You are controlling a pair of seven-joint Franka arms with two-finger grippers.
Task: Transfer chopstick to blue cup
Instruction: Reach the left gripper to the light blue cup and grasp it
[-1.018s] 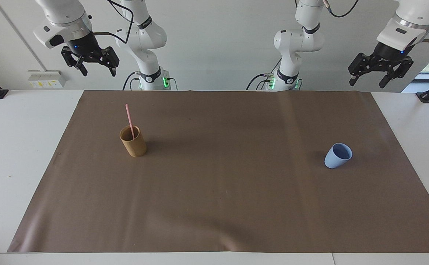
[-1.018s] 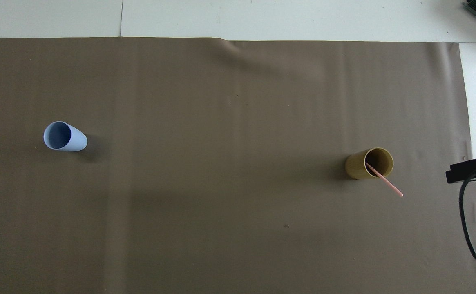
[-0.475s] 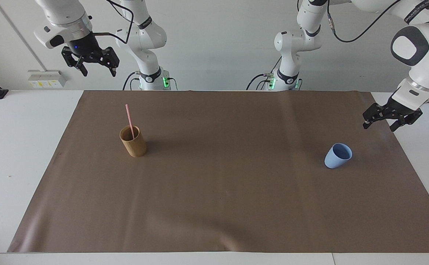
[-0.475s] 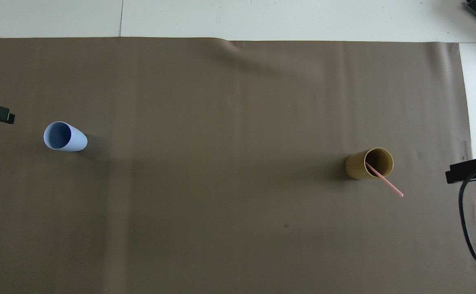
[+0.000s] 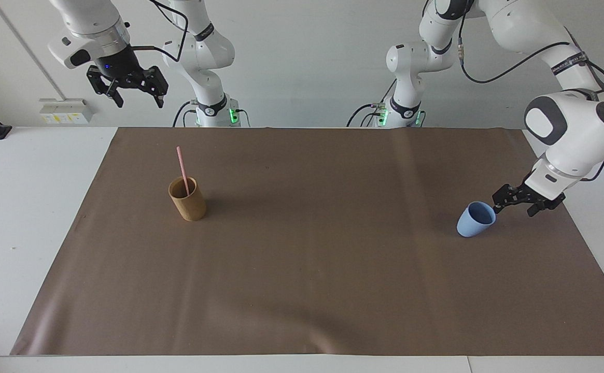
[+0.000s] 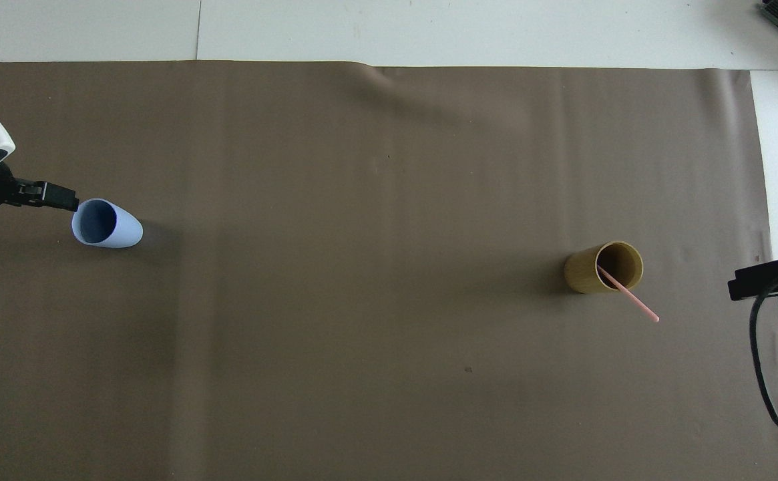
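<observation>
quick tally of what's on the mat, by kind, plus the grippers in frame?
Cups: 2, the blue cup and the tan cup
Chopsticks: 1, the chopstick, standing in the tan cup
Grippers: 2, the left gripper beside the blue cup, the right gripper up over its own end of the table
Total: 5

You had a matt brown sheet point(image 5: 333, 269) over the table, paper by the look of it, smooth apart from a few shallow ripples. The white table point(image 5: 16, 217) around it looked smooth and dull. The blue cup point(image 5: 475, 219) looked like matt plastic. The tan cup point(image 5: 187, 199) looked like wood (bamboo, perhaps) with a soft sheen. The pink chopstick point(image 5: 182, 169) seemed smooth plastic. The arms point(image 5: 574, 129) wore glossy white shells, and their grippers looked matt black.
</observation>
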